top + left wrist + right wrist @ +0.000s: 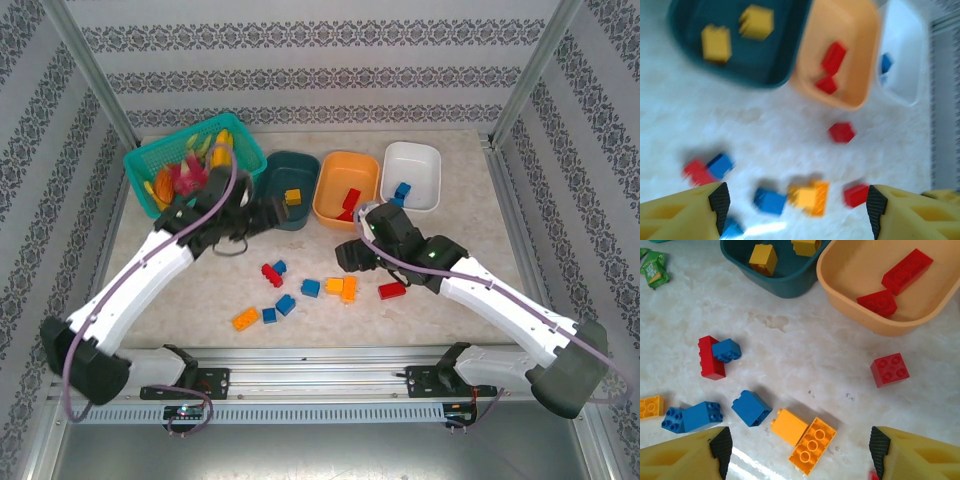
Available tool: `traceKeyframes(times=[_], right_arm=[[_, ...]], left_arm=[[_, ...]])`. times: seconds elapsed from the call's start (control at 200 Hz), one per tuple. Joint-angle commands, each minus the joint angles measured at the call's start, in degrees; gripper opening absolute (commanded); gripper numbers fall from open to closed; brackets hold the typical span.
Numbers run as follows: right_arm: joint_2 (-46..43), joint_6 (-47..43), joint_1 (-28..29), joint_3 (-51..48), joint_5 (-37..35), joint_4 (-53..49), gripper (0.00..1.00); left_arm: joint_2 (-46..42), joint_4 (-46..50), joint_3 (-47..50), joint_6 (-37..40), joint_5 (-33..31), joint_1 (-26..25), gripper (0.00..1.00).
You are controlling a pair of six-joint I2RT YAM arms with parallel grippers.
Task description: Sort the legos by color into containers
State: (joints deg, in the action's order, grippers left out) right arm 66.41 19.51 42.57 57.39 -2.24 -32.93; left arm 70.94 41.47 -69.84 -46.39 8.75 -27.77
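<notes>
— Progress?
— Two yellow legos (763, 259) in the teal tub (785, 287), two red in the orange tub (860, 270), one blue, perhaps two, in the white tub (415, 160) at one o'clock.
— Remaining?
— Roughly ten loose on the table (805, 355) toward six o'clock. Left gripper (797, 202) and right gripper (800, 447) hover, fingers apart, empty.

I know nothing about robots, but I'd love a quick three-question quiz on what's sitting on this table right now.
1. Multiple choice: which colour of bricks lies in the dark teal tub? A red, B yellow, C blue.
2. True or false: the white tub holds a red brick.
3. Fill in: the orange tub holds ___ red bricks.
Key: 1 B. 2 false; it holds a blue brick. 3 two.
</notes>
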Motion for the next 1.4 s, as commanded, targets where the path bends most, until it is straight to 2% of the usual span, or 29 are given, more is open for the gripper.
traceKeyframes(times=[0.0,0.15,0.23,0.345,0.51,0.704,0.924,1.139,1.394], right_arm=[[0.87,1.98,3.66,-0.23,-1.62,-1.83,0.75],[5.73,-0.75,8.84,0.63,-1.56,-1.71,0.74],[9.77,-4.44,9.99,2.29,1.39,-1.77,0.72],[17.17,-13.74,11.22,5.72,4.83,-3.93,0.7],[28.26,-22.32,11.32,12.66,2.98,-7.96,0.72],[40.3,-24.59,11.31,20.74,2.29,-12.78,0.74],[47.31,-24.74,11.31,24.17,0.75,-13.43,0.74],[50.42,-25.57,11.24,25.21,0.22,-12.99,0.63],[49.53,-25.4,10.78,26.2,0.31,-12.61,0.31]], left_arm=[[-8.77,0.54,8.26,-4.18,-1.2,-0.11,0.75],[-19.55,5.25,15.48,-6.81,-3.19,-0.09,0.74],[-23.32,7.28,17.4,-7.68,-3.98,-0.09,0.74],[-26.79,9.46,18.98,-8.27,-4.31,-0.09,0.74],[-29.65,11.86,19.13,-8.36,-4.6,-0.09,0.74],[-32.55,15.19,18.17,-8.35,-5.14,-0.09,0.74],[-33.92,16.27,17.9,-8.94,-4.6,-0.12,0.74],[-33.64,14.92,18.01,-9.37,-4.33,-0.09,0.74],[-32.06,12.03,18.87,-9.22,-2.81,-0.09,0.73]])
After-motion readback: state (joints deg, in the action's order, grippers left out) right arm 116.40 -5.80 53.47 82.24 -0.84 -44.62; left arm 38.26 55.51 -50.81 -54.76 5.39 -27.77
